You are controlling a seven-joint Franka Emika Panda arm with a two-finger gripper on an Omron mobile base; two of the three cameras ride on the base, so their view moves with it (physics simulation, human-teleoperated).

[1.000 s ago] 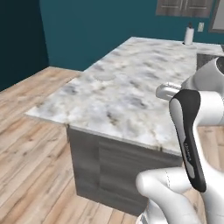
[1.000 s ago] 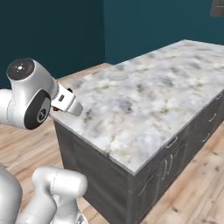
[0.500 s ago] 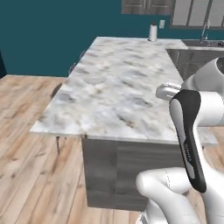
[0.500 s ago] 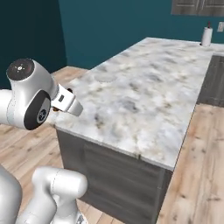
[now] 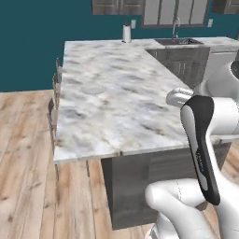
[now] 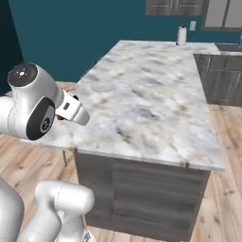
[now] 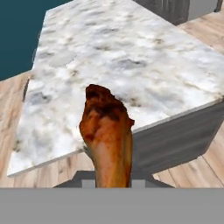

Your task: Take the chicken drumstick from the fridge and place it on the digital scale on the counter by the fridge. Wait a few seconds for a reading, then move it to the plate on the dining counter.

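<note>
Ahead of the gripper (image 7: 113, 183) spreads the dining counter (image 5: 116, 102), a long white-grey marble top on a dark grey base whose near end faces the arm. Beyond it, far from the gripper, a teal wall carries grey cabinets (image 5: 154, 6), and a second counter with a sink and tap (image 5: 176, 33) meets the far right corner of the island. Pale chairs (image 5: 54, 109) stand along the island's left edge, over a wood plank floor (image 5: 23, 158). Well ahead of the gripper and to its left, a flat round plate (image 5: 93, 89), nearly the same colour as the marble, lies on the top near the chair side. At the far end of the counter stands a small white paper-towel roll (image 5: 126, 33). Clamped in the gripper, its jaws drawn narrow around the thin bone end, the chicken drumstick (image 7: 107, 131) stands up from between the fingers, thick browned end pointing outward toward the counter, held in the air short of the island's near edge and well apart from the plate.
</note>
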